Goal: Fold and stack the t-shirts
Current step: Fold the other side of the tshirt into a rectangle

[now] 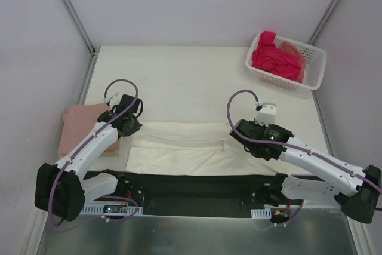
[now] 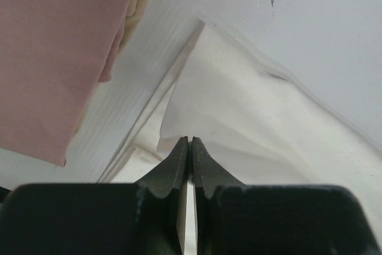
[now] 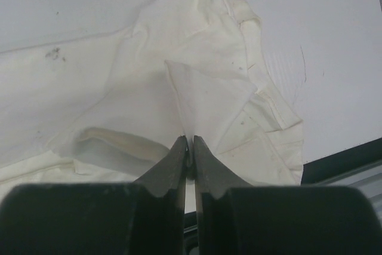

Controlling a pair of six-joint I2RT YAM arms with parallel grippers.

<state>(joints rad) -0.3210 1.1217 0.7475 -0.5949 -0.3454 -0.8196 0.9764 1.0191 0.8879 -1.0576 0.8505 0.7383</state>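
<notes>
Cream shirt partly lifted off the tabletop; my left jaws and right jaws each pinch an end, ready for folding.

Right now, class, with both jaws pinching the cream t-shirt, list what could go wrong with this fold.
1. Left jaws and right jaws each pinch only a thin peak of the cream t-shirt; the cloth may slip out on lifting.
2. The left arm sits right beside the folded pink t-shirt; a sweep might ruffle it.
</notes>
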